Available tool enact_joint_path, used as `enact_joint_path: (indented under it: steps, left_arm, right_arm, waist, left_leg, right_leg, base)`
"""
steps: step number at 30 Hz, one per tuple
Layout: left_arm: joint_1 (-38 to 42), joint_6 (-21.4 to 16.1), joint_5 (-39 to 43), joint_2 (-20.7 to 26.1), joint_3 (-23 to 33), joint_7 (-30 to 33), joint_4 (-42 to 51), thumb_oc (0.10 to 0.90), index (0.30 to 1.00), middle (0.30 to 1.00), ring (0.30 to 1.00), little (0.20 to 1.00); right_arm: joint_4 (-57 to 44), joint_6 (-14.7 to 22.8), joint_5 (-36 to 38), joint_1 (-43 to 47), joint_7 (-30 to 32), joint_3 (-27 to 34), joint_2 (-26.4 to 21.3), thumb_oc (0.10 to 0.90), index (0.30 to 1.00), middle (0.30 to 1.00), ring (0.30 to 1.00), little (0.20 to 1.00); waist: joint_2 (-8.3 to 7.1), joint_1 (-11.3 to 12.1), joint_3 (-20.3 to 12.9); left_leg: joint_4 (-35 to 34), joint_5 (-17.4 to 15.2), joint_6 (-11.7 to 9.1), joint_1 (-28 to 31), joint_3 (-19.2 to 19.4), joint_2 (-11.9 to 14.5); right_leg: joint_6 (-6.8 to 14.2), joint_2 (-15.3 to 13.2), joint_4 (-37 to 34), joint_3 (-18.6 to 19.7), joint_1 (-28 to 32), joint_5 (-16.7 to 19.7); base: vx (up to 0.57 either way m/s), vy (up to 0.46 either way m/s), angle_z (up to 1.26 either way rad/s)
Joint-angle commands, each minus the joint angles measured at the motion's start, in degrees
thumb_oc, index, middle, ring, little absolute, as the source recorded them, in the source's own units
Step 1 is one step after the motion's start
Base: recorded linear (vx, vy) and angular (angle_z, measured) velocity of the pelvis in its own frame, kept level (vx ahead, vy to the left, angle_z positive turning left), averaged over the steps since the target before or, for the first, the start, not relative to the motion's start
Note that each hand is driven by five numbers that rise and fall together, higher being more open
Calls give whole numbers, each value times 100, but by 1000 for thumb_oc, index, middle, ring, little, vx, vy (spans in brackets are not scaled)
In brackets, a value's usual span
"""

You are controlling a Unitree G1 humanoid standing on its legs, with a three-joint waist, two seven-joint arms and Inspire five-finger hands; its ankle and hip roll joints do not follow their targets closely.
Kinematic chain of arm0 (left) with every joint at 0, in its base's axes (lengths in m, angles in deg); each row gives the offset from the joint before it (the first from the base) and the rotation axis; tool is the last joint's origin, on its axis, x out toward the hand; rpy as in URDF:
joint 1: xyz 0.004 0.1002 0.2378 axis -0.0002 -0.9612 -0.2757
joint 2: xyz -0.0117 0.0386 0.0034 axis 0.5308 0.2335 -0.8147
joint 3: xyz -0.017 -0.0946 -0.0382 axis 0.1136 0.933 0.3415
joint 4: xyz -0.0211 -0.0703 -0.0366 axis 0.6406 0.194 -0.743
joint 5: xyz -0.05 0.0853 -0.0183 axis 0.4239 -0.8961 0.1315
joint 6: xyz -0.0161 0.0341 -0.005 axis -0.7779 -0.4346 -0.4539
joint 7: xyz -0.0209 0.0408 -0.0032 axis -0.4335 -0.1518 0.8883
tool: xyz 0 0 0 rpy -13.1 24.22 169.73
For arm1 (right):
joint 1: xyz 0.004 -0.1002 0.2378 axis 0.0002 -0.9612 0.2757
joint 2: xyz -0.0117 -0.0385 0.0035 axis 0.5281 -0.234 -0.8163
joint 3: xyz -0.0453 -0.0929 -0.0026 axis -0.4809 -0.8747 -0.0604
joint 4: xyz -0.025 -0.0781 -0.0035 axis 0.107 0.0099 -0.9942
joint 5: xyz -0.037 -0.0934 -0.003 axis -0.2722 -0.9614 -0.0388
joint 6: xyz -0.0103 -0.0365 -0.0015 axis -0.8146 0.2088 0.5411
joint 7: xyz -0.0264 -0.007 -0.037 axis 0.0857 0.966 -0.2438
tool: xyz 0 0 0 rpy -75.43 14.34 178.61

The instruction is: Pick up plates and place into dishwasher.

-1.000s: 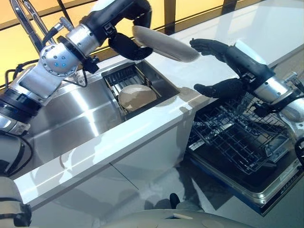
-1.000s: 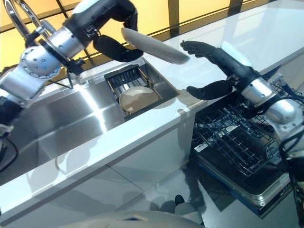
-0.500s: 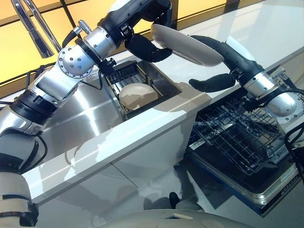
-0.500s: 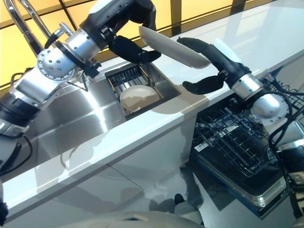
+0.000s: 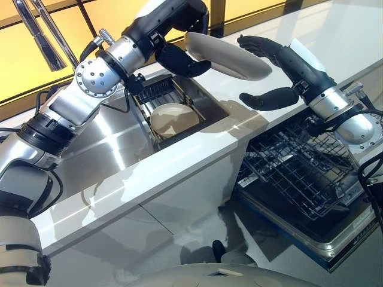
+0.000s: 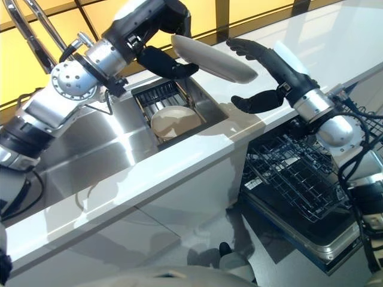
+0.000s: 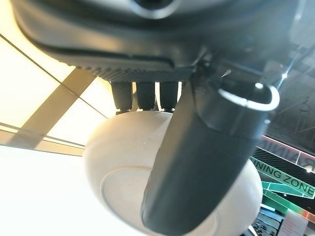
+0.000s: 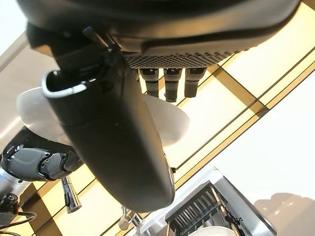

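White countertop (image 5: 197, 161) runs across the scene, with a steel sink (image 5: 102, 149) sunk into it, a faucet (image 5: 36, 30) at the back and amber wall panels behind. Since half a second ago the right hand (image 5: 272, 72) has drawn back a little from under the plate: its fingers, then hidden behind the rim, now show stretched out just past the plate's far edge, while the thumb hangs spread below, so the hand is wide open and holds nothing. The left hand (image 5: 179, 60) has hardly shifted and still pinches the plate (image 5: 226, 57) at its near rim, thumb on one face and fingers on the other, as the left wrist view confirms. That plate is held in the air over the counter, between the sink and the dishwasher, tilted with its far edge lower. It is a round, cream-white dish with a shallow well and a plain rim. Two plates can be counted: the one in the left hand, and a second plate (image 5: 173, 118) of the same look lying in the sink's dark rack (image 5: 157, 95). One dishwasher rack (image 5: 299, 167), of dark wire, is pulled out over the open dishwasher door (image 5: 323, 239) below the right arm.
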Motion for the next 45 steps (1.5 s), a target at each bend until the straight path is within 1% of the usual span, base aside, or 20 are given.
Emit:
enact_joint_path:
  steps: [1, 2, 3, 4, 5, 6, 13, 23, 31, 34, 35, 36, 37, 38, 40, 41, 42, 43, 45]
  left_arm:
    - [330, -191, 154, 106, 849, 242, -505, 100, 300, 300, 300, 200]
    - [302, -221, 156, 104, 864, 218, -540, 100, 300, 300, 300, 200]
    - [249, -235, 149, 96, 893, 200, -574, 100, 300, 300, 300, 200]
    - [214, -260, 165, 70, 910, 162, -639, 100, 300, 300, 300, 200]
    - [214, -260, 165, 70, 910, 162, -639, 100, 300, 300, 300, 200]
    - [198, -266, 163, 59, 915, 147, -667, 100, 300, 300, 300, 200]
    - [112, -263, 149, -115, 967, 94, -697, 100, 300, 300, 300, 200]
    - [37, -214, 132, -231, 990, -5, -749, 100, 300, 300, 300, 200]
    - [-14, -142, 156, -305, 982, -75, -757, 100, 300, 300, 300, 200]
    - [-44, -197, 116, -354, 1001, -64, -846, 100, 300, 300, 300, 200]
    - [-51, -190, 109, -368, 1010, -63, -864, 174, 364, 364, 364, 274]
    - [-56, -179, 97, -379, 1017, -70, -869, 191, 378, 378, 378, 291]
    - [-60, -174, 101, -377, 1021, -76, -874, 163, 354, 354, 354, 263]
    - [-67, -159, 102, -369, 1029, -78, -902, 105, 305, 305, 305, 205]
    - [-85, -144, 77, -351, 1051, -87, -933, 103, 302, 302, 302, 203]
    - [-90, -139, 58, -346, 1064, -76, -943, 248, 427, 427, 427, 348]
    - [-95, -141, 50, -338, 1074, -67, -955, 361, 524, 524, 524, 461]
    - [-118, -168, 50, -312, 1109, -63, -992, 800, 900, 900, 900, 900]
    - [-141, -186, 57, -280, 1164, -29, -1060, 800, 900, 900, 900, 900]
  right_arm:
    - [42, 376, 307, 492, 357, 442, 203, 800, 900, 900, 900, 900]
    - [47, 384, 305, 484, 366, 443, 195, 800, 900, 900, 900, 900]
    - [48, 376, 315, 484, 356, 459, 193, 737, 846, 846, 846, 837]
    - [61, 374, 363, 495, 335, 466, 183, 196, 382, 382, 382, 296]
    - [61, 374, 363, 495, 335, 466, 183, 196, 382, 382, 382, 296]
    - [75, 382, 394, 501, 277, 489, 181, 100, 300, 300, 300, 200]
    - [86, 342, 440, 508, 291, 489, 269, 100, 300, 300, 300, 200]
    - [38, 254, 423, 493, 328, 541, 343, 100, 300, 300, 300, 200]
    - [48, 312, 491, 449, 349, 636, 383, 100, 300, 300, 300, 200]
    - [79, 315, 490, 449, 337, 659, 411, 100, 300, 300, 300, 200]
    - [94, 329, 490, 440, 345, 663, 417, 100, 300, 300, 300, 200]
    - [103, 339, 489, 434, 351, 666, 420, 100, 300, 300, 300, 200]
    - [107, 340, 493, 434, 352, 667, 419, 100, 300, 300, 300, 200]
    - [120, 345, 544, 442, 343, 674, 409, 100, 300, 300, 300, 200]
    - [114, 348, 569, 426, 337, 699, 403, 100, 300, 300, 300, 200]
    - [117, 354, 572, 419, 333, 711, 399, 100, 300, 300, 300, 200]
    - [124, 363, 565, 413, 329, 723, 400, 100, 300, 300, 300, 200]
    - [142, 382, 556, 386, 311, 758, 394, 100, 300, 300, 300, 200]
    - [154, 386, 530, 363, 329, 775, 384, 100, 300, 300, 300, 200]
  waist:
    - [-242, 115, -600]
    - [-243, 114, -598]
    - [-243, 110, -597]
    - [-244, 103, -600]
    - [-244, 103, -600]
    - [-242, 94, -593]
    - [-271, 77, -574]
    - [-269, 43, -563]
    - [-267, 14, -557]
    - [-276, 11, -563]
    - [-279, 8, -568]
    - [-281, 8, -571]
    - [-282, 8, -573]
    - [-282, 9, -574]
    - [-285, 11, -575]
    - [-286, 11, -574]
    - [-287, 13, -573]
    - [-292, 18, -576]
    - [-296, 24, -580]
  left_leg:
    - [8, 99, 256, -256, -263, -179]
    - [8, 100, 257, -255, -262, -179]
    - [8, 102, 256, -255, -255, -177]
    - [8, 103, 256, -252, -248, -174]
    - [8, 103, 256, -252, -248, -174]
    - [8, 104, 257, -247, -245, -173]
    - [8, 104, 259, -241, -236, -164]
    - [8, 94, 263, -217, -206, -156]
    - [8, 106, 258, -217, -169, -142]
    - [8, 106, 258, -217, -164, -137]
    - [8, 105, 256, -217, -162, -135]
    - [8, 106, 254, -218, -160, -133]
    - [8, 105, 255, -217, -160, -133]
    - [8, 106, 255, -218, -158, -134]
    - [8, 108, 256, -213, -155, -132]
    - [8, 109, 256, -213, -156, -132]
    - [8, 110, 256, -214, -158, -133]
    - [8, 109, 255, -215, -165, -135]
    - [8, 111, 252, -218, -167, -134]
  right_leg:
    - [377, 20, 37, 34, 492, -348]
    - [376, 21, 37, 34, 494, -348]
    - [373, 22, 36, 34, 496, -349]
    - [371, 25, 37, 39, 496, -350]
    - [371, 25, 37, 39, 496, -350]
    - [366, 29, 43, 41, 494, -349]
    - [356, 32, 41, 50, 502, -355]
    - [348, 44, 45, 83, 508, -356]
    - [350, 48, 45, 94, 505, -347]
    - [347, 49, 44, 93, 502, -346]
    - [347, 49, 44, 92, 500, -345]
    - [348, 49, 44, 91, 498, -344]
    - [347, 50, 44, 91, 498, -345]
    - [345, 52, 43, 89, 500, -346]
    - [340, 53, 43, 86, 505, -347]
    - [339, 53, 43, 84, 505, -347]
    - [338, 53, 42, 82, 506, -346]
    - [340, 52, 42, 78, 506, -347]
    - [340, 50, 40, 73, 504, -347]
  base:
    - [0, 0, 0]
    - [0, 0, 0]
    - [0, 0, 0]
    - [0, 0, 0]
    - [0, 0, 0]
    - [0, 0, 0]
    - [0, 0, 0]
    - [0, 0, 0]
    - [0, 0, 0]
    - [0, 0, 0]
    - [0, 0, 0]
    - [0, 0, 0]
    - [0, 0, 0]
    - [0, 0, 0]
    - [0, 0, 0]
    - [0, 0, 0]
    - [0, 0, 0]
    - [0, 0, 0]
    - [0, 0, 0]
